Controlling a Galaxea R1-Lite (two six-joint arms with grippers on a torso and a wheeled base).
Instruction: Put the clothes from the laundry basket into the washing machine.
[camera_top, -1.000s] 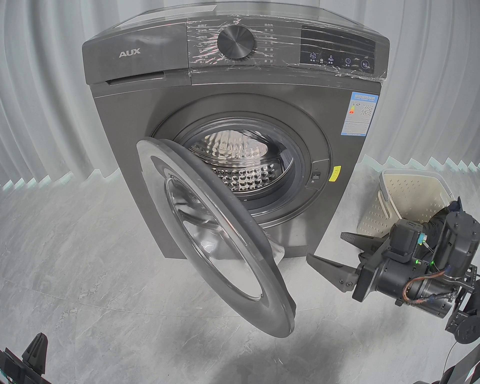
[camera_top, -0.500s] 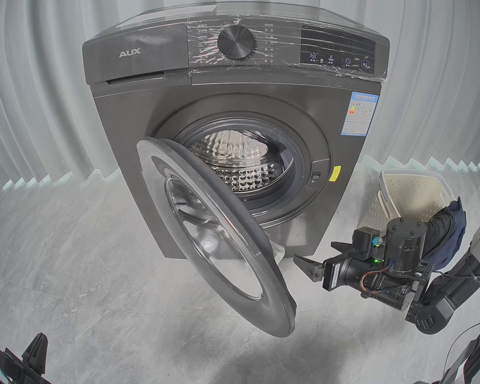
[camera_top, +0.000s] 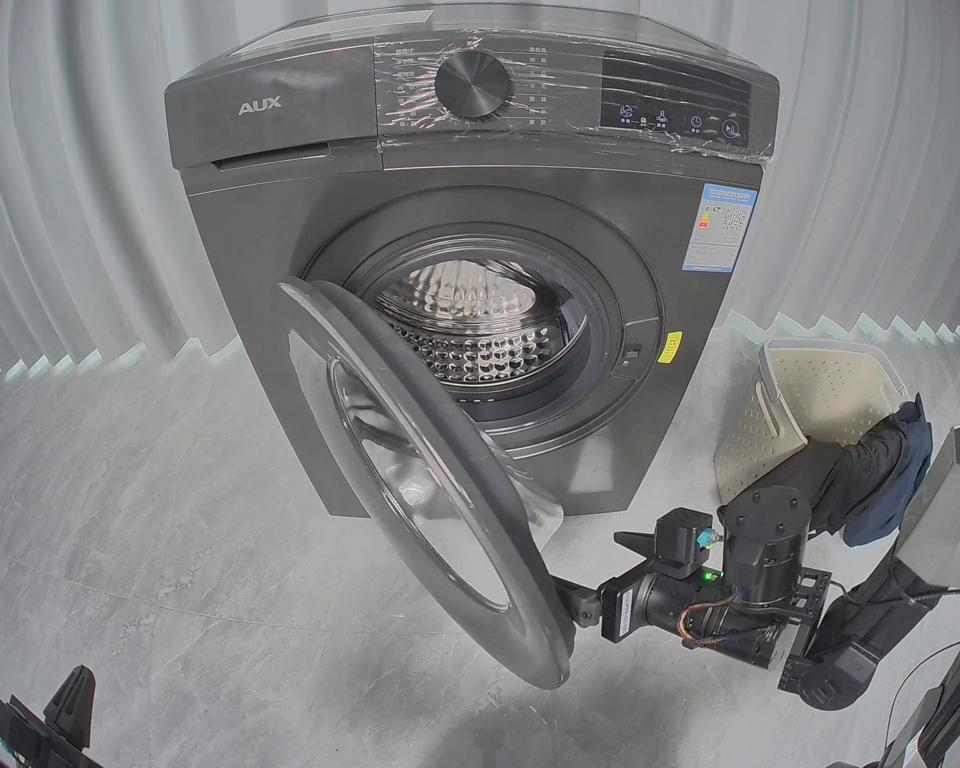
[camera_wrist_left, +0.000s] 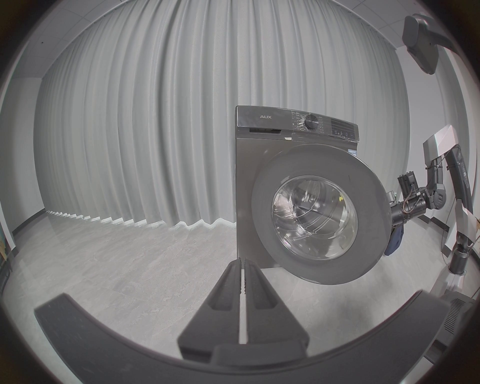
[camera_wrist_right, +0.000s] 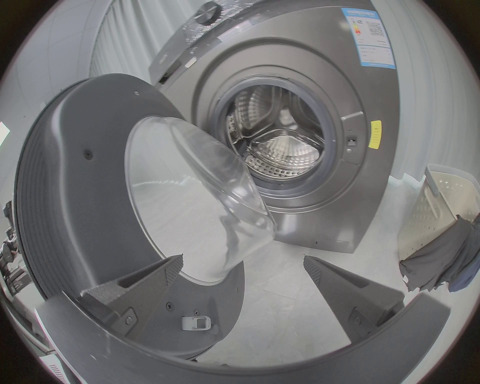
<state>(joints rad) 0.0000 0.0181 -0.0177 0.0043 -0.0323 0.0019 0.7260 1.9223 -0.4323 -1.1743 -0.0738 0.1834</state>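
The grey washing machine (camera_top: 300, 230) stands with its round door (camera_top: 450, 520) swung out and the steel drum (camera_top: 480, 320) bare. My right gripper (camera_top: 602, 577) is open, low by the door's bottom edge, one finger against the door's inner rim. In the right wrist view the right gripper (camera_wrist_right: 240, 280) spreads wide, one finger (camera_wrist_right: 135, 285) in front of the door (camera_wrist_right: 65, 190). The cream laundry basket (camera_top: 830, 385) sits to the right, with dark clothes (camera_top: 880, 460) draped over its rim. My left gripper (camera_wrist_left: 242, 263) is shut, far back from the machine.
Pale grey floor (camera_top: 200, 560) spreads around the machine, with a pleated curtain (camera_top: 80, 200) behind it. The basket (camera_wrist_right: 450, 200) and the hanging clothes (camera_wrist_right: 445, 255) lie off to the side of the right gripper.
My right arm has swept down and leftwards from beside the basket to the door's lower edge. The door has swung a little further open. The left arm has stayed put.
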